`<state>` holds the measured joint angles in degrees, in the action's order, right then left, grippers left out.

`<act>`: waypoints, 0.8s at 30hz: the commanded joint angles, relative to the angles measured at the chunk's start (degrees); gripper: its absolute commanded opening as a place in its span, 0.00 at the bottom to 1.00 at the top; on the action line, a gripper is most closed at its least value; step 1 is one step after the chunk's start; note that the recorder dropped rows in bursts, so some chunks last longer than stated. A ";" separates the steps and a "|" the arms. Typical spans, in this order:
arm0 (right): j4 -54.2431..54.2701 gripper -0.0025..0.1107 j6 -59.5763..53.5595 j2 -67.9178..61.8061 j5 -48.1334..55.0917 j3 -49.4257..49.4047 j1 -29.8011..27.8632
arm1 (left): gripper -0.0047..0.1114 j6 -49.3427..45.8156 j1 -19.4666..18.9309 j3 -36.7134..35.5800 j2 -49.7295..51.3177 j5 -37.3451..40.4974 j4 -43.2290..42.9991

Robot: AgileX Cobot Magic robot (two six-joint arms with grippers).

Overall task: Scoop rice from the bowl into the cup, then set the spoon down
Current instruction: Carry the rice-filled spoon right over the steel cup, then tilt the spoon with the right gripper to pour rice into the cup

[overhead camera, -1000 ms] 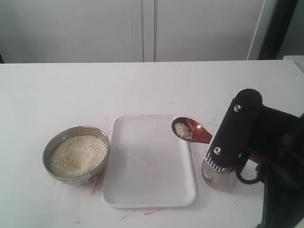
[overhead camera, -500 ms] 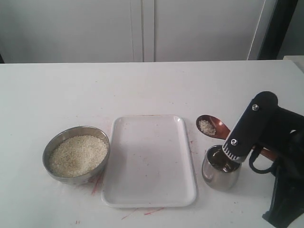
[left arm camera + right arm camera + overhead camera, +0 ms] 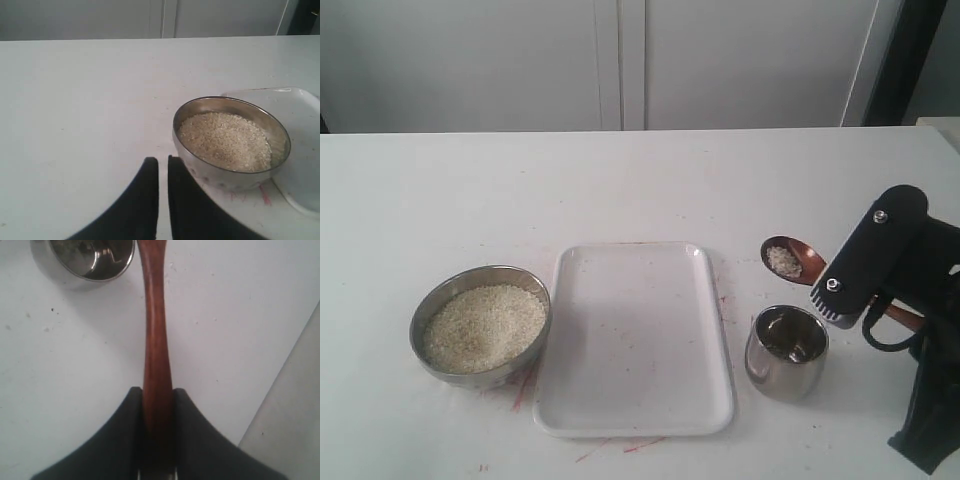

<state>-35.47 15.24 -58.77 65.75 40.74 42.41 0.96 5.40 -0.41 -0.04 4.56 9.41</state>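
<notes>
Right gripper (image 3: 157, 390): jaws clamped on the handle of the wooden spoon (image 3: 808, 258). The spoon's bowl is just beyond the steel cup (image 3: 787, 352), clear of its mouth, and carries a few grains. Steel bowl (image 3: 420, 322), filled with rice (image 3: 485, 325), stands well apart from the cup, across the white tray (image 3: 630, 340). Left gripper (image 3: 163, 165): further from the cup than the bowl, jaws almost together, holding nothing

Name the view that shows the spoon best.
Exterior view: the spoon shows its oval head, holding rice, near the cup. The right wrist view shows only its handle clamped in the right end effector; the left wrist view misses it.
</notes>
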 commanded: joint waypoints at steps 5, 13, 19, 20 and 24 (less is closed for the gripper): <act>-0.47 0.02 0.00 0.29 1.84 -1.41 -0.36 | 0.16 0.10 -0.09 0.41 0.04 -0.19 0.37; -0.91 0.02 0.50 -0.79 1.38 -5.37 -0.36 | 0.16 0.10 -0.09 0.41 0.04 -0.19 0.37; -3.95 0.02 0.50 -0.79 1.38 -7.05 -0.36 | 0.16 0.10 -0.09 0.41 0.04 -0.19 0.37; -3.95 0.02 0.50 -0.79 1.38 -7.05 -0.36 | 0.16 0.10 -0.09 0.41 0.04 -0.19 0.37; -4.22 0.02 0.21 -0.79 0.61 -7.10 -0.36 | 0.16 0.10 -0.09 0.41 0.04 -0.19 0.37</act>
<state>-38.61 15.34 -59.57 66.90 34.05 42.30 0.96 5.40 -0.41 -0.04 4.56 9.41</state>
